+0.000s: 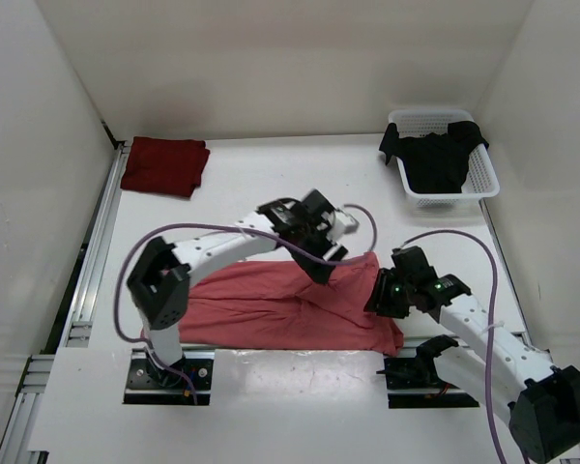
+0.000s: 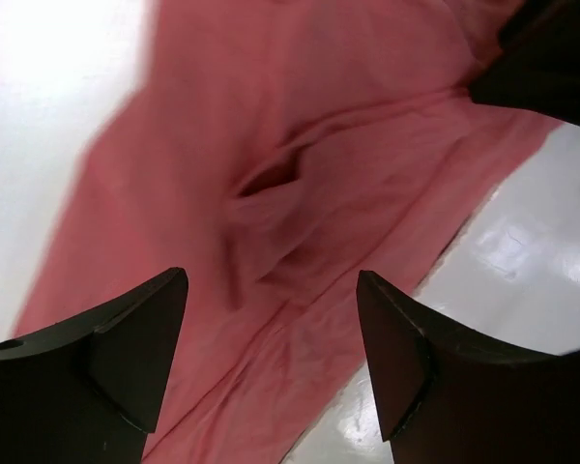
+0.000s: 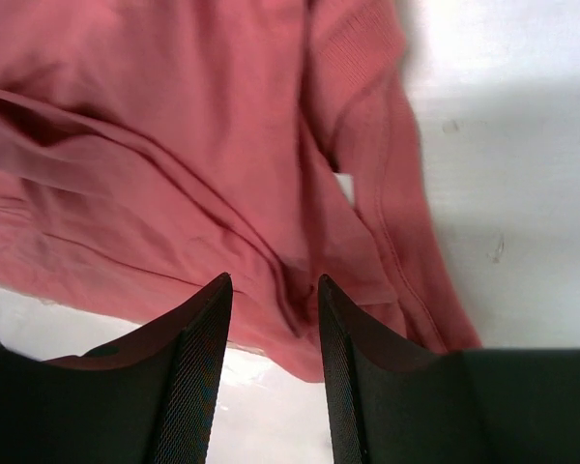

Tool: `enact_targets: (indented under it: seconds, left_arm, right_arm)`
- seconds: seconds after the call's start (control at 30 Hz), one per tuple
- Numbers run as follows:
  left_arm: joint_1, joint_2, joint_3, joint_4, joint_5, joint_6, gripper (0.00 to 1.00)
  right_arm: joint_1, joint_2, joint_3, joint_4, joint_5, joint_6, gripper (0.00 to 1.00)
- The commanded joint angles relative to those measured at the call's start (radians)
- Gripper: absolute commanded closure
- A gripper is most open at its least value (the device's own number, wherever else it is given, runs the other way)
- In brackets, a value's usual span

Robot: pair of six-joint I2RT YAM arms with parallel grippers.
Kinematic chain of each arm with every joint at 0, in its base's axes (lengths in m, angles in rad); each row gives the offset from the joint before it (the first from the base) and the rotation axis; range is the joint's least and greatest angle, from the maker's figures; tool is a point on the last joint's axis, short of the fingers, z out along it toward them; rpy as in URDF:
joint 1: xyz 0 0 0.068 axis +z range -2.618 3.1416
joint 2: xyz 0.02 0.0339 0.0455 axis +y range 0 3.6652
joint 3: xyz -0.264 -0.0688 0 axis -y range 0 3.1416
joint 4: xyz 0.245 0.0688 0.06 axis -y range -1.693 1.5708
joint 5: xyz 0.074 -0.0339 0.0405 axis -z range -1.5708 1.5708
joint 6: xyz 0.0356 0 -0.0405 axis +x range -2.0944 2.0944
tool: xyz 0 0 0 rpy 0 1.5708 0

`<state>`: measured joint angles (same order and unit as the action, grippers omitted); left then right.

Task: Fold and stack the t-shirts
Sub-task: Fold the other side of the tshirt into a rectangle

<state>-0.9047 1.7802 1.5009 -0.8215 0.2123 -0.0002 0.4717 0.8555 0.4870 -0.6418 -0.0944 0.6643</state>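
Top view, desk: a white desk [image 1: 271, 184] with pale walls on the left, far and right sides; both arm bases sit at its near edge.
Top view, salmon pink t-shirt: the salmon pink t-shirt [image 1: 261, 309] lies spread and rumpled on the near middle of the desk, between the two arms, with its right end bunched up.
Top view, maroon t-shirt: the maroon t-shirt [image 1: 164, 164] lies folded flat at the far left corner, well apart from the pink one.
Top view, black t-shirt: the black t-shirt [image 1: 435, 159] sits crumpled in the white perforated basket [image 1: 483, 184] at the far right, and part of it hangs over the left rim.
Top view, left end effector: the left end effector [image 1: 321, 274] points down over the upper middle of the pink cloth.
Top view, right end effector: the right end effector [image 1: 380, 295] is at the shirt's bunched right end; from this view I cannot tell whether it touches the cloth.

Left wrist view, left end effector: the left end effector [image 2: 271, 280] has its jaws spread wide with nothing between them.
Left wrist view, salmon pink t-shirt: the shirt [image 2: 222, 126] fills most of the view under the jaws, with a raised fold at its middle and bare desk [image 2: 532, 232] to the right.

Right wrist view, right end effector: the right end effector [image 3: 273, 282] has its jaws parted by a narrow gap and nothing is pinched in it.
Right wrist view, salmon pink t-shirt: the creased shirt [image 3: 174, 145] lies just beyond the jaw tips, and its seamed edge runs down the right side beside bare desk [image 3: 512, 145].
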Motion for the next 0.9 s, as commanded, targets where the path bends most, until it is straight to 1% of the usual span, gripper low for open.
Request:
enact_targets:
  seconds: [0.0,0.1,0.17,0.2,0.33,0.47,0.53,0.57,0.6,0.63,0.67,0.77,0.8,0.87]
  left_arm:
    - [-0.081,0.034,0.030,0.034,0.076,0.000,0.18]
    - [-0.092,0.048,-0.014,0.064,0.085,0.000,0.21]
    - [-0.092,0.070,-0.036,0.103,0.038,0.000,0.22]
    - [-0.092,0.070,-0.047,0.113,0.023,0.000,0.24]
    - [-0.092,0.100,-0.025,0.133,0.010,0.000,0.27]
    - [-0.092,0.134,-0.016,0.154,-0.047,0.000,0.27]
    - [-0.092,0.143,-0.016,0.154,-0.047,0.000,0.27]
    - [-0.092,0.143,-0.016,0.154,-0.047,0.000,0.29]
    - [-0.092,0.154,-0.030,0.154,-0.047,0.000,0.29]
    - [-0.092,0.154,-0.030,0.154,-0.047,0.000,0.32]
    - [-0.092,0.154,-0.040,0.163,-0.047,0.000,0.40]
    - [-0.080,0.165,-0.041,0.163,-0.047,0.000,0.59]
    - [-0.071,0.165,-0.041,0.163,-0.047,0.000,0.73]
    - [-0.071,0.151,-0.041,0.163,-0.038,0.000,0.86]
  right_arm:
    - [-0.005,-0.007,-0.031,0.033,-0.042,0.012,0.56]
    - [-0.015,-0.021,-0.041,0.033,-0.042,0.021,0.56]
    - [-0.015,-0.048,-0.051,0.033,-0.042,0.021,0.56]
    - [-0.015,-0.049,-0.062,0.033,-0.042,0.030,0.56]
    - [-0.015,-0.058,-0.082,0.042,-0.071,0.031,0.56]
    - [-0.015,-0.058,-0.093,0.062,-0.091,0.031,0.56]
    - [-0.015,-0.058,-0.093,0.073,-0.091,0.031,0.56]
    - [-0.015,-0.058,-0.093,0.073,-0.100,0.031,0.56]
    - [-0.015,-0.047,-0.081,0.073,-0.100,0.021,0.56]
    - [-0.015,-0.047,-0.080,0.082,-0.100,0.021,0.56]
    - [-0.015,-0.036,-0.071,0.082,-0.100,0.021,0.56]
    - [-0.015,-0.016,-0.071,0.082,-0.111,0.012,0.60]
    - [-0.015,-0.016,-0.061,0.082,-0.111,0.012,0.61]
    - [-0.015,-0.029,-0.061,0.051,-0.111,0.012,0.61]
